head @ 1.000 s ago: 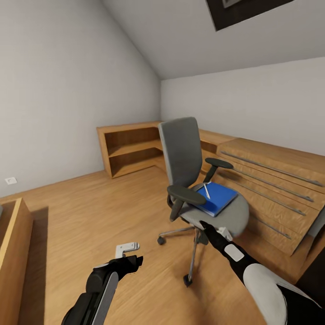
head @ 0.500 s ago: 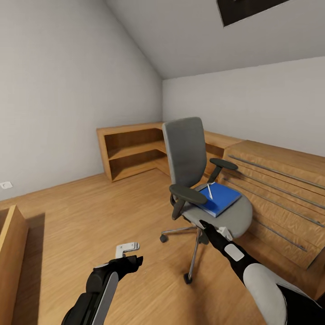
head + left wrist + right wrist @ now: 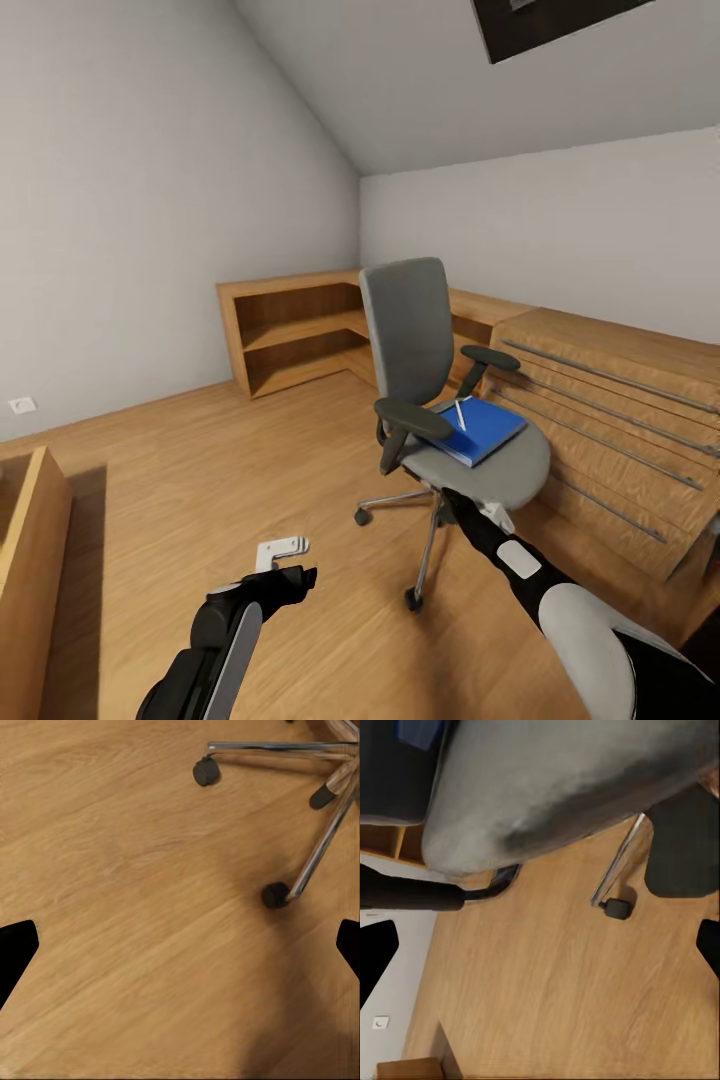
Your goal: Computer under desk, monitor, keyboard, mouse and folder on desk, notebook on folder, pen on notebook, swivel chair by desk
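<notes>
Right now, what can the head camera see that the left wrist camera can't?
The head view alone has the blue folder lying on the swivel chair seat, with a thin pen-like stick on it, plus wooden shelves against the wall. The left wrist view alone gives a close look at a black castor from above. Both share the chair's chrome legs and the wooden floor.

Probably attic room: sloped ceiling (image 3: 420,90)
</notes>
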